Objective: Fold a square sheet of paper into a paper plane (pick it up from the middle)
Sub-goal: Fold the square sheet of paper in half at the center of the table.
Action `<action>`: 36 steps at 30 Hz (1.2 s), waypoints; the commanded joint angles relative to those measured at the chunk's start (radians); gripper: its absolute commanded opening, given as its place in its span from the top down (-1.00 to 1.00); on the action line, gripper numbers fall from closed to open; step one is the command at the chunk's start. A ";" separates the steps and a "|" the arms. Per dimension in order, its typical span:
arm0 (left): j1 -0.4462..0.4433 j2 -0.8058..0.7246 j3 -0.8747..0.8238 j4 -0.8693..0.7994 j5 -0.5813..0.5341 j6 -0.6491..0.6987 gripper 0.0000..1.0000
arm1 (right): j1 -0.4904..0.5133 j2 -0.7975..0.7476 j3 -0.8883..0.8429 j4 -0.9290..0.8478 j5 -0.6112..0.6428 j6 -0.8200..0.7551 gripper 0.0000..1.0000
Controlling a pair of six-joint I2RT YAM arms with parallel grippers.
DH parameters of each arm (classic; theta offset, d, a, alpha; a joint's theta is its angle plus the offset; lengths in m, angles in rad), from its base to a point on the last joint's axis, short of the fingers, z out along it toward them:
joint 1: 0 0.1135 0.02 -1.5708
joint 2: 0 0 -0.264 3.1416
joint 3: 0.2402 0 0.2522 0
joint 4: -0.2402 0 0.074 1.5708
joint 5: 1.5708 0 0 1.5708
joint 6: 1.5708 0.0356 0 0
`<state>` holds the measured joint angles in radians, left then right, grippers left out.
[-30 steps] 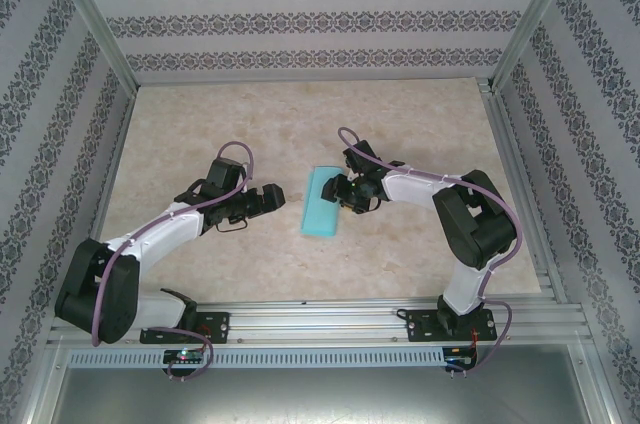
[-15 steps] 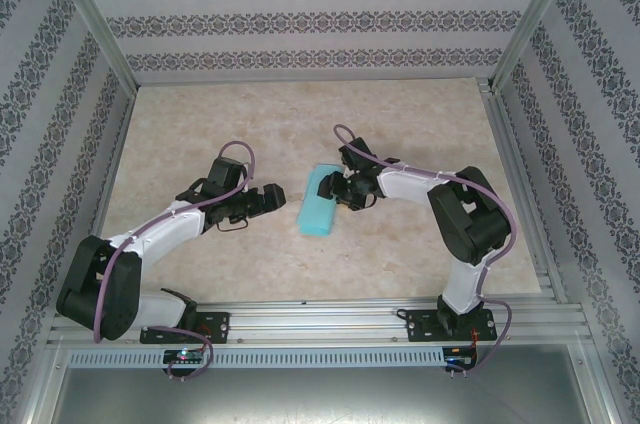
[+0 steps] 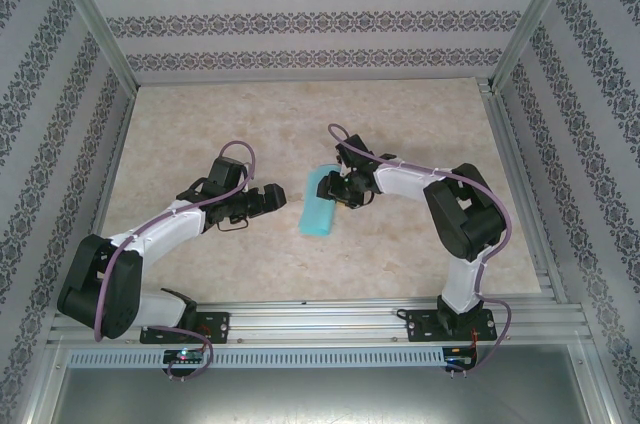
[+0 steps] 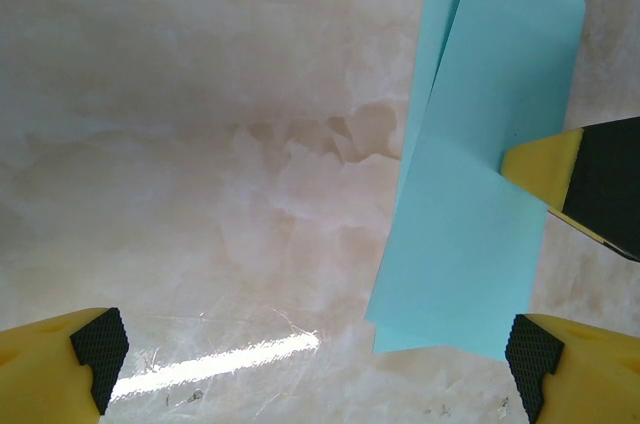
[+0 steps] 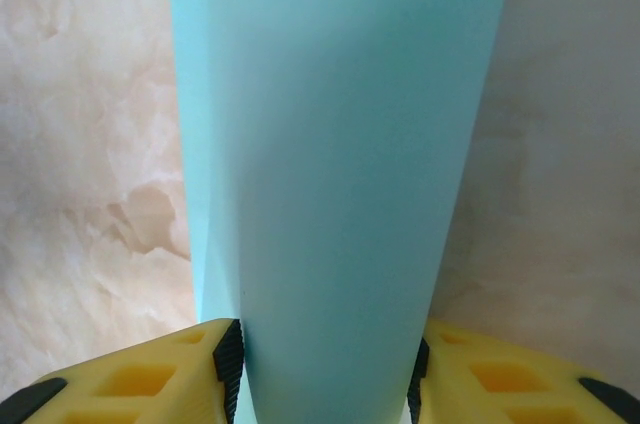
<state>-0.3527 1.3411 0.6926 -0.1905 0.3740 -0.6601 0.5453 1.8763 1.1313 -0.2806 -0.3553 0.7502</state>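
Note:
The square sheet of paper [image 3: 317,214] is turquoise and lies mid-table, folded over into a long strip. Its far end curls upward [image 5: 340,144]. My right gripper [image 3: 341,189] is at that far end, and both black pads [image 5: 230,359] press the sides of the bulging sheet [image 4: 480,194]. One of its yellow fingers [image 4: 560,169] rests on the strip's right edge. My left gripper [image 3: 281,197] hovers just left of the strip, wide open with nothing between its fingers [image 4: 314,354]. No paper plane is in view.
The marble-patterned tabletop [image 3: 200,134] has free room on all sides of the strip. Aluminium rails [image 3: 520,194] and patterned walls enclose the table. The arm bases stand on the near rail [image 3: 320,319].
My right gripper has shifted slightly left over the strip's far end and its jaws have narrowed on the paper, which now looks narrower and more curled. The left arm has not moved.

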 commanded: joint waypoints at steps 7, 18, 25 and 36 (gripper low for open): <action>-0.008 0.004 0.028 -0.010 0.016 0.013 -1.00 | -0.033 0.056 0.083 -0.123 -0.076 -0.160 0.06; -0.009 -0.001 0.034 -0.019 0.021 0.014 -1.00 | -0.034 0.099 0.146 -0.198 -0.081 -0.227 -0.08; -0.008 -0.002 0.040 -0.022 0.024 0.019 -1.00 | -0.033 0.122 0.172 -0.251 -0.045 -0.249 -0.15; -0.008 0.008 0.045 -0.018 0.028 0.016 -1.00 | -0.026 0.152 0.191 -0.314 0.022 -0.201 -0.17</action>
<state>-0.3527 1.3411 0.7128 -0.1947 0.3893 -0.6579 0.5194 1.9930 1.3193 -0.5362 -0.4076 0.5240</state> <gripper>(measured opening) 0.999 0.580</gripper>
